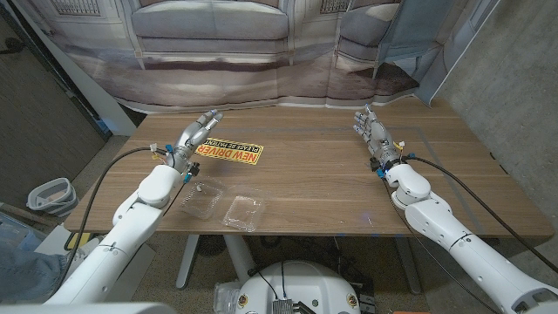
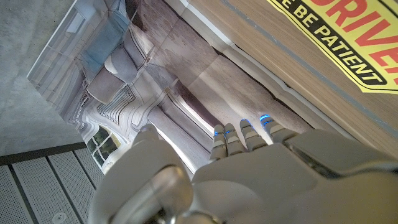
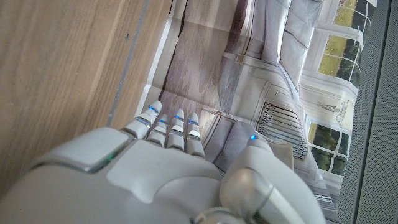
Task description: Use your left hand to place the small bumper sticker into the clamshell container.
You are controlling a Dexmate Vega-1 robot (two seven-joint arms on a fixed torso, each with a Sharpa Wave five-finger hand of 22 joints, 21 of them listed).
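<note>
A wooden table [image 1: 331, 187] is seen carrying a yellow bumper sticker [image 1: 228, 153], laid flat on its left half towards the far edge, and a clear clamshell container [image 1: 222, 206], laid open near the front edge, with the two close to each other.

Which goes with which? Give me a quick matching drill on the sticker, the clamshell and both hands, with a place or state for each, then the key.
Column 1:
1. bumper sticker
2. clamshell container
3. left hand
4. right hand

Column 2:
A. clear plastic, lying open near the table's front edge
B. holding nothing, over the table's right part, away from the sticker
C. yellow, flat on the wood, with red and black lettering
D. holding nothing, fingers extended, just beside the sticker's left end

Pairs: 1-C, 2-A, 3-D, 4-B
</note>
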